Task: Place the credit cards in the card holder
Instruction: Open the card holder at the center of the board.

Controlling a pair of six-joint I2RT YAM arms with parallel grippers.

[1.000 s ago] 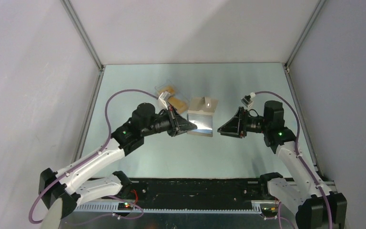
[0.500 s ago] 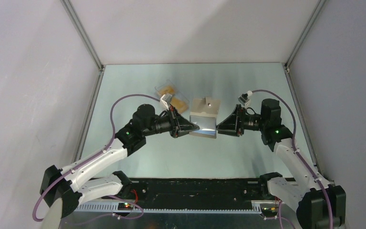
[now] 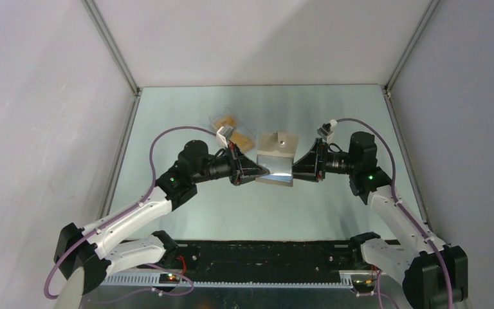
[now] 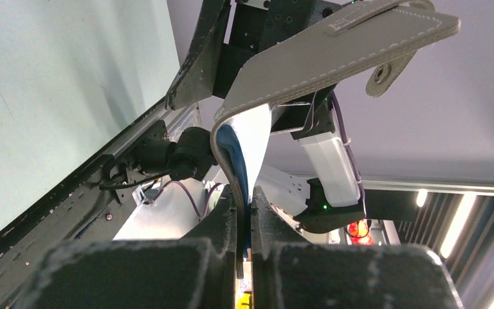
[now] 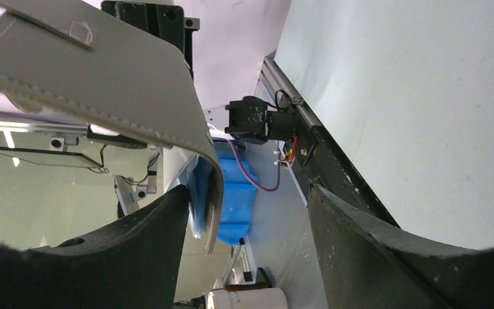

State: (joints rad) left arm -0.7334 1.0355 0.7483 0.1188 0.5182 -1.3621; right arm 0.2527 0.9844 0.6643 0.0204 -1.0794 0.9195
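White link shells [image 3: 128,215] between black joint housings [image 3: 193,158]. Purple cable [image 3: 186,128] looped along each arm. Green LED [image 3: 173,179] lit mid-arm. Black, wedge-shaped left gripper [image 3: 267,172] and right gripper [image 3: 295,172].

A clear plastic box [image 3: 220,120] sits on the pale green table [image 3: 341,109].

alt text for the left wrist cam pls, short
The left pincer is shut on the lower edge of a flat grey stitched folding card holder, which bends upward and spreads open toward the top right, a round snap tab hanging from its far flap. The right arm's white link shows behind it.
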